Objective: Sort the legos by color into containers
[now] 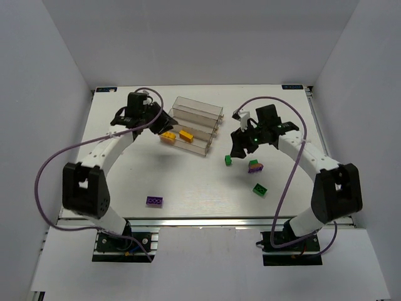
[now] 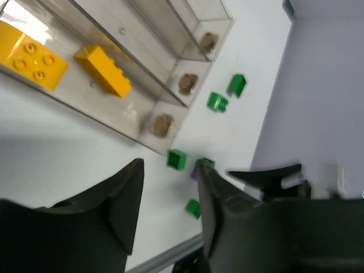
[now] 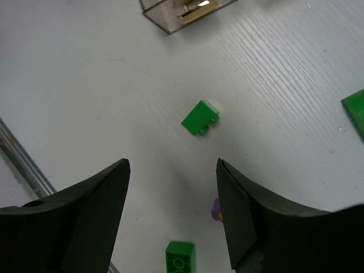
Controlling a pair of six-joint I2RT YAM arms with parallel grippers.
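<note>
Wide and empty, my right tool (image 3: 173, 166) hovers over a green brick (image 3: 200, 118) near the bins (image 3: 162, 23); my left tool (image 2: 169, 170) gapes too. Closing off-centre could flick it away.

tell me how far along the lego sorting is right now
Done: two yellow bricks sit in the nearest bin. In hand: nothing; both hands are open, the right hand hovering above a small green brick, the left hand beside the bins. Left: that brick, three other green bricks, a purple-and-green pair and a lone purple brick, all on the table.
</note>
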